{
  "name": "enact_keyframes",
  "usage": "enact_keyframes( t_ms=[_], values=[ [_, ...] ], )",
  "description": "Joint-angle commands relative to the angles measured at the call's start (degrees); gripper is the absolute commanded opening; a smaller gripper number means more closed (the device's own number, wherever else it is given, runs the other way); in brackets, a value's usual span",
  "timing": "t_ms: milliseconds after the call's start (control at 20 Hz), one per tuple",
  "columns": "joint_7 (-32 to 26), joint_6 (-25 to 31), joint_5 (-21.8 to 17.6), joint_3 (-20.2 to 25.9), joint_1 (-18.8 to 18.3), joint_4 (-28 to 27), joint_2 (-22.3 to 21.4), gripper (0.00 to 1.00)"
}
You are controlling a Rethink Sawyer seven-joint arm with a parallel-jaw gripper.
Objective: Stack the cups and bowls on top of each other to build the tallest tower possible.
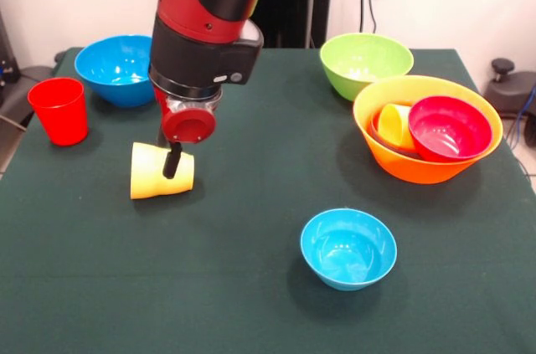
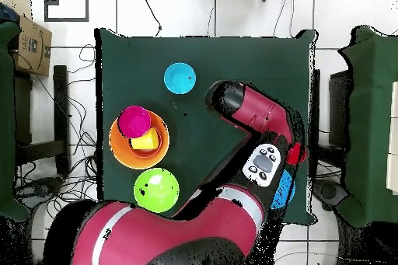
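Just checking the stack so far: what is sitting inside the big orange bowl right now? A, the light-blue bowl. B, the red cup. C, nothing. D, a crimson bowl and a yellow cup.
D: the big orange bowl holds a crimson bowl beside a yellow cup.

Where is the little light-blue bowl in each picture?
Front view: the light-blue bowl sits alone near the bottom, right of centre.
Overhead view: the same bowl is near the top of the table, left of centre.
Shared landmark: the big orange bowl holding smaller pieces.
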Motion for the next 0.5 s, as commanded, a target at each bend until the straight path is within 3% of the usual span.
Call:
enact_keyframes(
  t_ms=[50, 500],
  values=[
    [7.86, 3.11, 0.8, 4.99, -0.18, 2.49, -0.92, 1.0],
    [8.41, -0.49, 1.24, 7.18, -0.16, 4.64, 0.47, 1.0]
  ],
)
